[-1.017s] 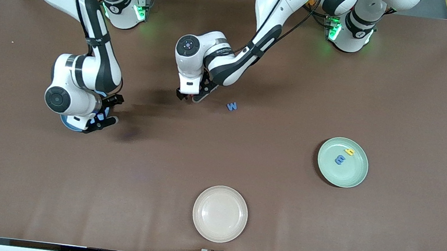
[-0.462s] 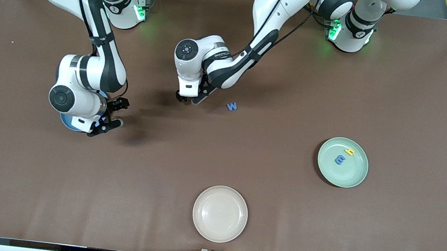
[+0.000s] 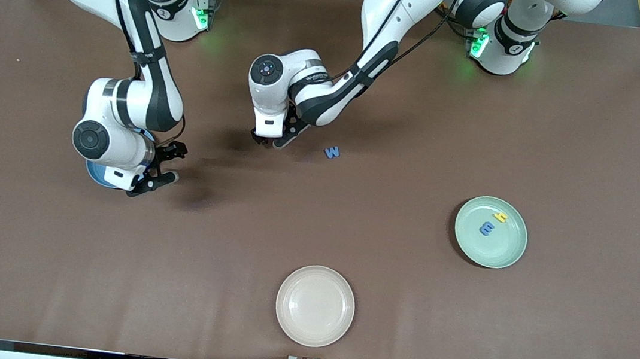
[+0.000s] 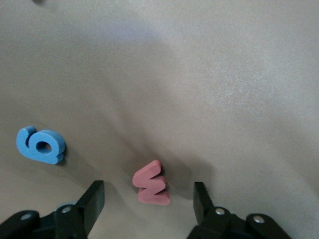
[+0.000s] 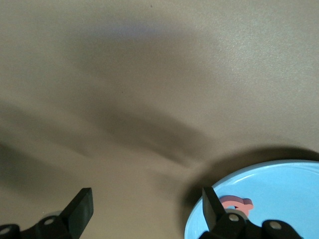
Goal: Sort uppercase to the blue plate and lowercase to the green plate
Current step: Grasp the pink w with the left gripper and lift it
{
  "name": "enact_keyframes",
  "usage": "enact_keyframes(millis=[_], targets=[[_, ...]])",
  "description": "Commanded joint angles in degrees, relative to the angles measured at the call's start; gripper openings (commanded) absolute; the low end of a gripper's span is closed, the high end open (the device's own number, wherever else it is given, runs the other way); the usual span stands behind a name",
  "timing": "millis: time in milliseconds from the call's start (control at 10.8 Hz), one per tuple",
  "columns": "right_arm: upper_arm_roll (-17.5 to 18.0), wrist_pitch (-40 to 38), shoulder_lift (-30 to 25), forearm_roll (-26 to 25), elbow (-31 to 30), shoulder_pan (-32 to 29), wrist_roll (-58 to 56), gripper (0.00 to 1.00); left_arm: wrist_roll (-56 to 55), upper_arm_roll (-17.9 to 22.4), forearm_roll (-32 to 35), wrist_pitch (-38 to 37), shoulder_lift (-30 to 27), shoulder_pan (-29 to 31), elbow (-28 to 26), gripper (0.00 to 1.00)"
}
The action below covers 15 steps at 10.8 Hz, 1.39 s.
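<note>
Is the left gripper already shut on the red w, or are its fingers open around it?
Open. In the left wrist view the left gripper has a finger on each side of the red w, with table showing between each finger and the letter.

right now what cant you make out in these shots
- Blue plate: front view, mostly under the right arm's wrist; right wrist view, cut off by the edge.
- Pink letter on it: right claw finger hides most, unreadable.
- Red w and blue g: front view, hidden under the left claw.
- Yellow letter on the green plate: too small to read.
</note>
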Motion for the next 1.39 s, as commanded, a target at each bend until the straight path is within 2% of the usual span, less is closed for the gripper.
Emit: enact_keyframes(millis=[0, 92, 277, 462, 555, 740, 832, 1017, 1295], targets=[[0.1, 0.44, -0.6, 0.71, -0.6, 0.02, 0.54, 0.97, -0.87, -0.12, -1.43, -0.57, 1.02, -0.54, 1.92, 0.79], [0.1, 0.44, -0.6, 0.71, -0.51, 0.02, 0.54, 0.97, -0.78, -0.12, -1.43, -0.57, 1.02, -0.54, 1.92, 0.78], [0.1, 0.44, -0.33, 0.71, -0.07, 0.02, 0.54, 0.97, -0.61, -0.04, -1.34, -0.57, 1.02, -0.54, 1.92, 0.56], [0.1, 0.44, -0.24, 0.71, 0.02, 0.02, 0.54, 0.97, -0.34, 0.14, -1.43, -0.57, 1.02, -0.54, 1.75, 0.49], [0.1, 0.44, -0.24, 0.71, 0.02, 0.02, 0.54, 0.97, -0.26, 0.14, -1.34, -0.57, 1.02, -0.45, 1.66, 0.39], [0.1, 0.44, -0.16, 0.71, 0.02, -0.07, 0.54, 0.97, 0.09, 0.58, -1.26, -0.57, 1.02, -0.19, 1.49, 0.04], [0.1, 0.44, -0.16, 0.71, 0.02, -0.07, 0.54, 0.97, 0.18, 0.75, -1.17, -0.83, 0.84, 0.07, 1.4, 0.0], [0.1, 0.44, -0.24, 0.71, 0.02, 0.02, 0.54, 0.97, 3.94, 1.54, -0.64, -5.37, -0.99, 1.21, 1.4, 0.0], [2.28, 2.19, -0.24, 2.54, -0.07, 0.2, 1.23, 0.97, 15.09, 1.55, -0.81, -13.9, -7.22, 7.96, 1.31, 0.0]])
